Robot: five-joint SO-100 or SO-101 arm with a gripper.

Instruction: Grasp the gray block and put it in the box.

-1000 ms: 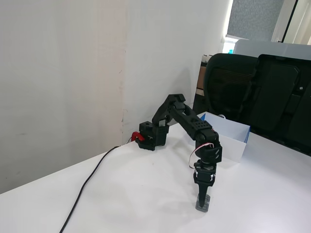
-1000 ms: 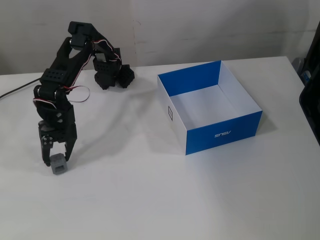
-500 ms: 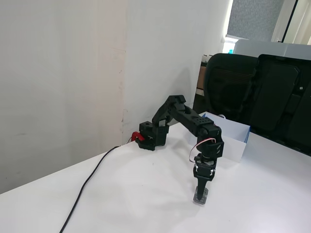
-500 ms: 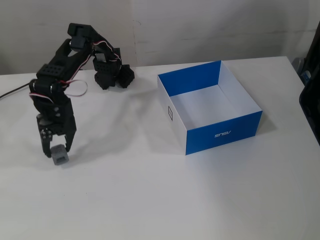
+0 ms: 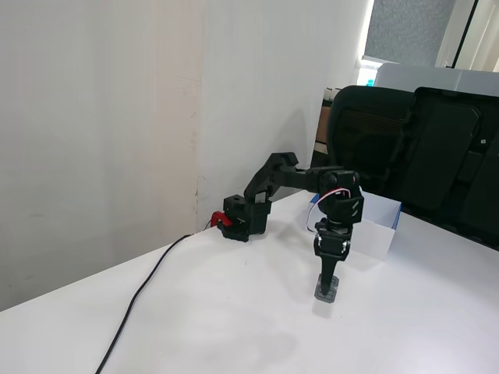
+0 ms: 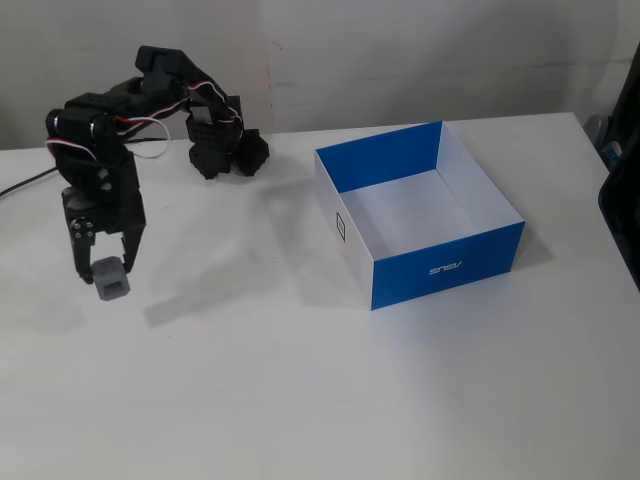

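The claw [image 6: 105,272] points straight down with its two fingers closed on the gray block [image 6: 112,279], which hangs just above the white desk [image 6: 300,400], casting a shadow on it. In the other fixed view the claw [image 5: 327,282] grips the same block [image 5: 326,291] at its tips. The black arm [image 6: 95,150] bends back to its base near the wall. The box [image 6: 420,215], blue and white and open-topped, sits well apart to the right in that fixed view, with nothing inside.

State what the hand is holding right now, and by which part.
The hand holds the gray block by two opposite side faces, clamped between its fingertips, lifted clear of the table; its shadow falls apart from it.
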